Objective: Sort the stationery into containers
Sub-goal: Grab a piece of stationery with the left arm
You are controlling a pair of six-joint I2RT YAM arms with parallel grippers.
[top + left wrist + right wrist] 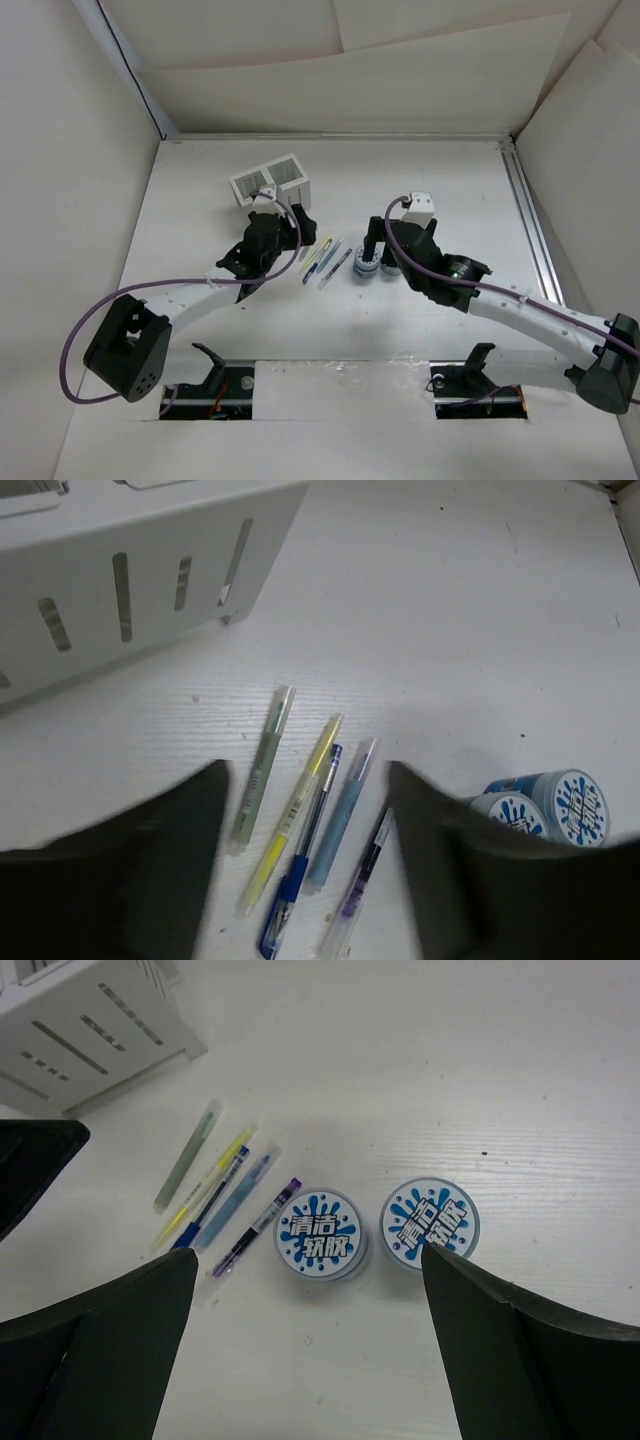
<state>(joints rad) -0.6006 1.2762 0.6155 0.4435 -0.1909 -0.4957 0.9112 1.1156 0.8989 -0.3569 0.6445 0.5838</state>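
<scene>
Pens (232, 1200): five side by side on the counter (400, 180), long axes parallel, slanting near-left to far-right in the top view.
Tubs (322, 1232): two standing upright, just right of the pens; tops read "清洁软胶".
Organizer (272, 180): far-left of the pens; cropped in both wrist views.
Left hand (307, 767): open above the pens, empty.
Right hand (308, 1252): open above the tubs, empty.

Both arms reach forward from their bases: the left arm (190, 295) slants up to the right, the right arm (530, 310) up to the left. The left gripper (305, 775) points more forward than down with its dark fingers (150, 860) spread wide and empty. The right gripper (308, 1260) does the same.
</scene>
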